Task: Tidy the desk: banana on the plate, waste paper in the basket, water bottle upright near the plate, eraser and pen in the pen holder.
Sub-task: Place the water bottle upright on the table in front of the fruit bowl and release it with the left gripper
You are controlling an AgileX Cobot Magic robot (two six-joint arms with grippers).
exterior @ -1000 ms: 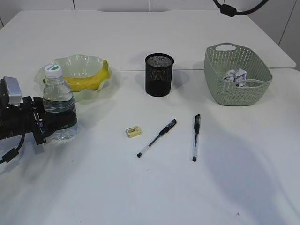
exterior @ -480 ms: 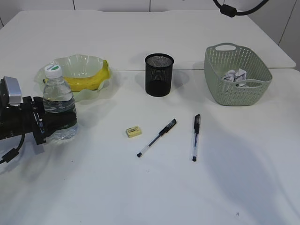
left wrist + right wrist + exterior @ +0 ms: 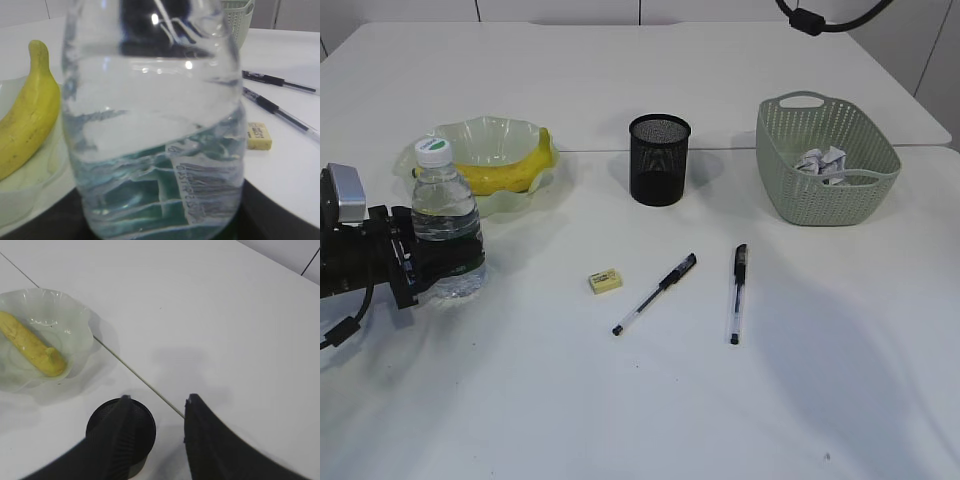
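Observation:
The water bottle (image 3: 447,225) stands upright on the table just in front of the plate (image 3: 490,130), and my left gripper (image 3: 445,268) is shut on its lower body. It fills the left wrist view (image 3: 155,125). The banana (image 3: 510,172) lies in the plate. Crumpled waste paper (image 3: 822,162) sits in the green basket (image 3: 820,205). The yellow eraser (image 3: 605,280) and two pens (image 3: 655,293) (image 3: 738,293) lie on the table in front of the black mesh pen holder (image 3: 659,160). My right gripper (image 3: 158,398) hangs open and empty high above the pen holder (image 3: 142,440).
A seam between two tabletops runs behind the pen holder (image 3: 135,372). A black cable (image 3: 810,20) hangs at the top right of the exterior view. The right arm itself is outside that view.

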